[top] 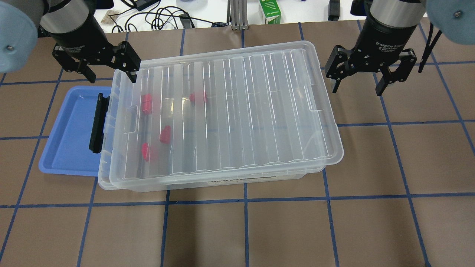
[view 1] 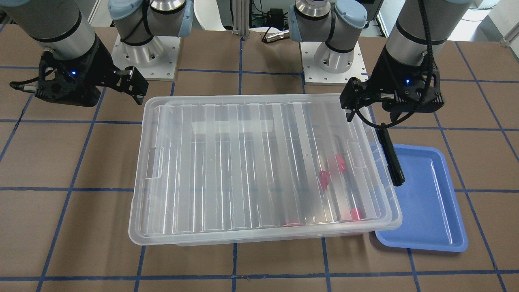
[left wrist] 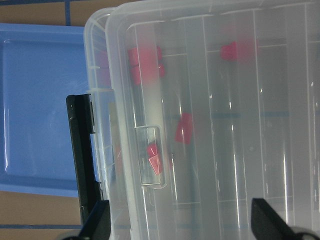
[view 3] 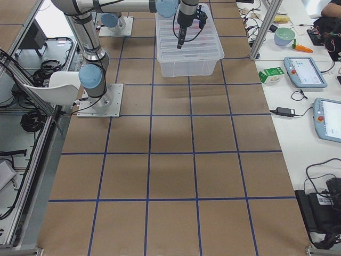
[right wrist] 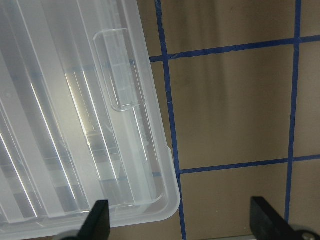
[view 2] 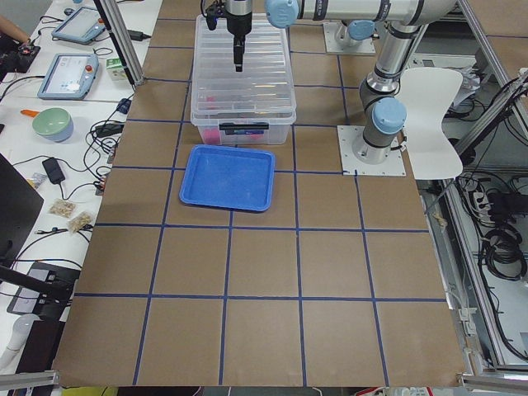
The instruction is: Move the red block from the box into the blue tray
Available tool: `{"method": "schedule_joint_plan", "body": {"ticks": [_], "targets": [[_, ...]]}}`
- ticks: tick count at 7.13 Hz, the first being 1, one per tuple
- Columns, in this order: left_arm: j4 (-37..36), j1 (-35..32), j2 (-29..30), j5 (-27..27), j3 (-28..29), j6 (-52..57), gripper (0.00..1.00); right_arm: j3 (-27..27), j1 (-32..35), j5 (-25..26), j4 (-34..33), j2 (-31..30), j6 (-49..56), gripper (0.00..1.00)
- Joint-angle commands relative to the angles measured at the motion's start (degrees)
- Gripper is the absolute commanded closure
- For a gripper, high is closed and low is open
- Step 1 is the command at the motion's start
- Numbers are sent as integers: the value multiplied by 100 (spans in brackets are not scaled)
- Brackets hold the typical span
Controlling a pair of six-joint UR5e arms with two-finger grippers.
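Note:
The clear box (top: 222, 181) stands mid-table with its ribbed lid (top: 259, 107) on, slightly skewed. Several red blocks lie inside near its left end, one of them (top: 165, 134) under the lid; they also show blurred in the left wrist view (left wrist: 184, 128). The blue tray (top: 68, 129) lies empty against the box's left end, partly under its rim. My left gripper (top: 111, 76) is open and empty, above the middle of the box's left end. My right gripper (top: 357, 87) is open and empty, above the table beside the box's near right corner.
A black latch (top: 97, 124) hangs open from the box's left end over the tray. The arm bases (view 1: 146, 52) stand on the box's near side. A green carton (top: 272, 11) and cables lie past the table's far edge.

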State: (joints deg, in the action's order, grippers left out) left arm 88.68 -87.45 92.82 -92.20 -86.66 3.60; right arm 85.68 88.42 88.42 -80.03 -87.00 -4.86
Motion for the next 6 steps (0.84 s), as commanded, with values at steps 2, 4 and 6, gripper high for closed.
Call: {"method": "schedule_joint_plan", "body": {"ticks": [2,4,6], "targets": [[0,0,-1,0,0,0,0,1,-9,0,5,7,2,0],[0,0,-1,0,0,0,0,-8,0,-9,-48,7,-15,0],[0,0,-1,0,0,0,0,-8,0,-9,-65,7,-15,0]]}}
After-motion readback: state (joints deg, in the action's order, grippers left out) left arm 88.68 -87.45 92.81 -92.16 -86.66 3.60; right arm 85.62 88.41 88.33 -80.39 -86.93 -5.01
